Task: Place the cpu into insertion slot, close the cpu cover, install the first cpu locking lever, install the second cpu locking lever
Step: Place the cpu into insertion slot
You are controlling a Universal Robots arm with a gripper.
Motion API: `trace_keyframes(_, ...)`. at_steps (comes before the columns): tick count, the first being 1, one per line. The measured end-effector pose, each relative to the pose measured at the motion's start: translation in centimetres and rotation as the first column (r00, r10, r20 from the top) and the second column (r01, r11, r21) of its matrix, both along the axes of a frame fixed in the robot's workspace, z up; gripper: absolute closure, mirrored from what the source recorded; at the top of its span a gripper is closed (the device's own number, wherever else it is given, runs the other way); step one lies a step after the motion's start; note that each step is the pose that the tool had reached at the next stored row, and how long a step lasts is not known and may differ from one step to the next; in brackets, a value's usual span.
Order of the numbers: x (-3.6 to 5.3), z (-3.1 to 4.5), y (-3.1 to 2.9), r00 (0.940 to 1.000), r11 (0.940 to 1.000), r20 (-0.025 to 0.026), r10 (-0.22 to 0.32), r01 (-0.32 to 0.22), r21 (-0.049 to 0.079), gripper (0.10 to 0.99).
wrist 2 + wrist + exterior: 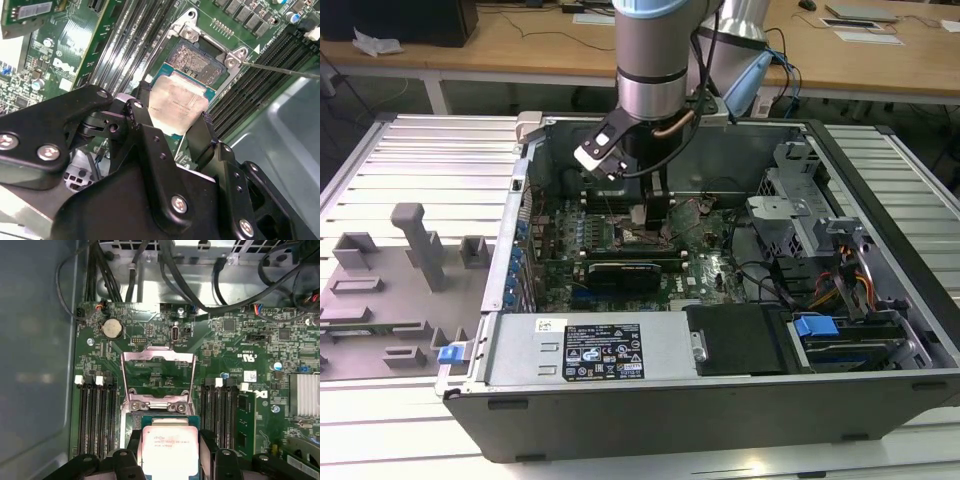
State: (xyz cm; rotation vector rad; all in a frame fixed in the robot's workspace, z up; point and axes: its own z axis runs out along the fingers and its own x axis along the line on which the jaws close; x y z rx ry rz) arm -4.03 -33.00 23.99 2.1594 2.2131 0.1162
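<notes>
Reaching down into the open computer case (670, 420) in the exterior view, the gripper (653, 222) hangs over the green motherboard (705, 270). In the second wrist view its fingers (200, 135) are clamped on the cpu (177, 107), which is held partly over the insertion slot (197, 60). In the first wrist view the cpu cover (158, 357) stands open just beyond the cpu (169, 450).

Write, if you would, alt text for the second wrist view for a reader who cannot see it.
The tool grips the cpu by two opposite edges over the open insertion slot, covering part of its contact field. Long black memory slots run on both sides on the green motherboard.
</notes>
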Motion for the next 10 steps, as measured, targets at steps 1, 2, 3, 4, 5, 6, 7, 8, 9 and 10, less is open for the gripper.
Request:
trace_keyframes(1,-0.07,-0.15,0.02,1.0,1.0,0.0,0.001,-0.001,0.0,0.545)
trace_keyframes(2,-0.15,-0.41,0.03,1.0,1.0,0.0,0.001,-0.001,0.0,0.545)
trace_keyframes(3,-0.18,-0.53,0.04,1.0,1.0,0.0,0.001,-0.001,0.0,0.545)
trace_keyframes(4,-0.22,-0.68,0.06,1.0,1.0,0.0,0.001,-0.001,0.0,0.545)
trace_keyframes(5,-0.25,-0.89,0.1,1.0,1.0,0.0001,0.001,-0.001,0.0,0.545)
trace_keyframes(6,-0.27,-0.98,0.14,1.0,1.0,0.0,0.001,-0.001,0.0,0.545)
trace_keyframes(7,-0.28,-1.05,0.17,1.0,1.0,0.0,0.001,-0.001,0.0,0.545)
trace_keyframes(8,-0.28,-1.14,0.19,1.0,1.0,0.0,0.001,-0.001,0.0,0.545)
trace_keyframes(9,-0.28,-1.21,0.19,1.0,1.0,0.0001,0.001,-0.001,0.0,0.545)
trace_keyframes(10,-0.3,-1.31,0.2,1.0,1.0,-0.0001,0.0,0.0,0.0,0.545)
